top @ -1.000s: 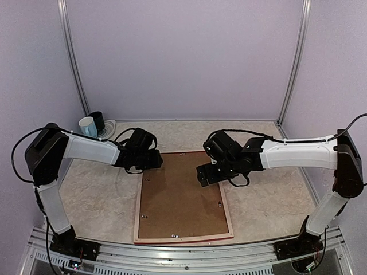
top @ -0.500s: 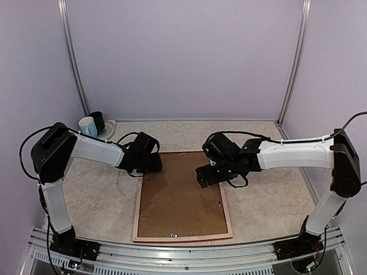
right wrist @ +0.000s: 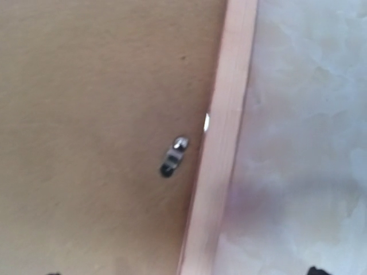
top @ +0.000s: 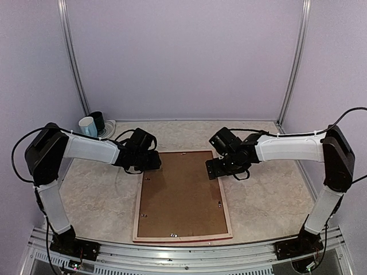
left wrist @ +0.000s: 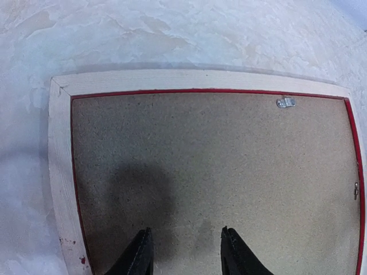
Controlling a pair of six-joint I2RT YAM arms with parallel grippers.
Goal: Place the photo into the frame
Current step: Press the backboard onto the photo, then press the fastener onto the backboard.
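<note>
Brown backing (left wrist: 218,160) meets every frame (left wrist: 58,172) edge; left jaws apart, right jaws unclear.

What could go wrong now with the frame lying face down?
The small metal clip sits tight against the edge of the frame, so it may be hard to catch. The left gripper, open over the backing board, could push the whole frame across the table instead.

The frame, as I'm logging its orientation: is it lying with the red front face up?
No, the frame lies back up, its brown backing board and a metal clip showing in the top view.
</note>
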